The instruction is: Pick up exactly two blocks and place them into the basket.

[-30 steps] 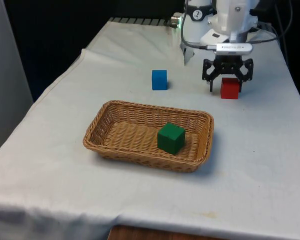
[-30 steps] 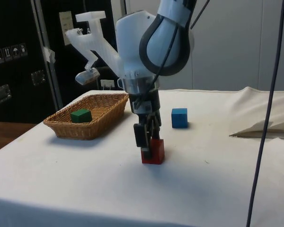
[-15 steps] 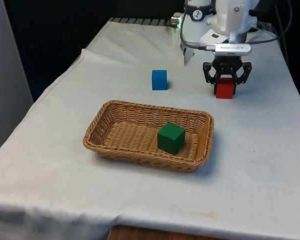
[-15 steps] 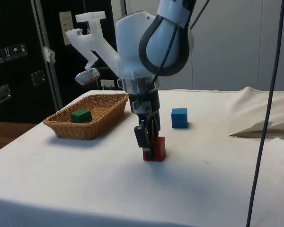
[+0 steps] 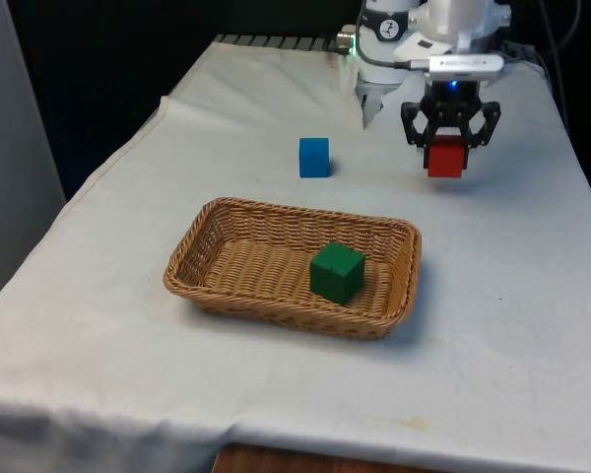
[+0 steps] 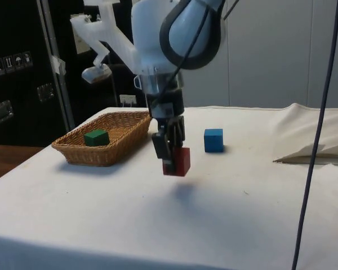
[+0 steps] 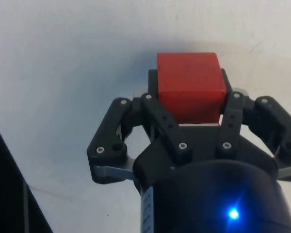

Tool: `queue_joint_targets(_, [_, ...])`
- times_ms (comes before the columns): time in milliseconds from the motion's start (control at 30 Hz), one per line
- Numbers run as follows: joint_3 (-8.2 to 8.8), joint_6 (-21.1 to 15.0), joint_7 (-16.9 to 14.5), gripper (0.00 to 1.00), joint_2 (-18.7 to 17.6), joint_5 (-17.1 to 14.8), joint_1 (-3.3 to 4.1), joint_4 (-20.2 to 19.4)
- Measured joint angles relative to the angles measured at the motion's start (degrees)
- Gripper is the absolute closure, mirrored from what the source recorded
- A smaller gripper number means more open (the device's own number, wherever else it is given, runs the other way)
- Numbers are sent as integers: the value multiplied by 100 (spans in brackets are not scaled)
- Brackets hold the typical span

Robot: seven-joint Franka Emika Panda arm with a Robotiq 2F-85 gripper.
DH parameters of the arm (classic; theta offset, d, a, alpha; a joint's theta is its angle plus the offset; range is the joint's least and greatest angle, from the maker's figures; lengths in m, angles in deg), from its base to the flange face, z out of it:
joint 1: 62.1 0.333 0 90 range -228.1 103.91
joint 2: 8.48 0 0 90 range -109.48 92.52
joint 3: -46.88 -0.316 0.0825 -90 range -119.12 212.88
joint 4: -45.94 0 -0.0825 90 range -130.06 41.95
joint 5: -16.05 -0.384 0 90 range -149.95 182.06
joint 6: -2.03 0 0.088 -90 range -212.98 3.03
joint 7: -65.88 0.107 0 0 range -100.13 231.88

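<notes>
I see the gripper pinching the red block between its fingers, the block hanging clear above the cloth. The green block lies inside the basket. The blue block sits on the table beyond the basket.

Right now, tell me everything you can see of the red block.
The red block is a plain, matte cube with sharp edges and no markings. It hangs clear of the white cloth, its shadow on the cloth beneath it in the side view. The end effector is shut on it, a black finger on each of two opposite sides, and nothing else touches it. It sits roughly level, beyond the wicker basket and to the front view's right of the blue block.
</notes>
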Motion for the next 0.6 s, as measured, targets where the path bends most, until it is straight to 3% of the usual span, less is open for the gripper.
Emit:
queue_joint_targets(233, [34,126,0,98,172,0,-11,6])
queue_joint_targets(600, [132,625,0,98,745,63,-34,17])
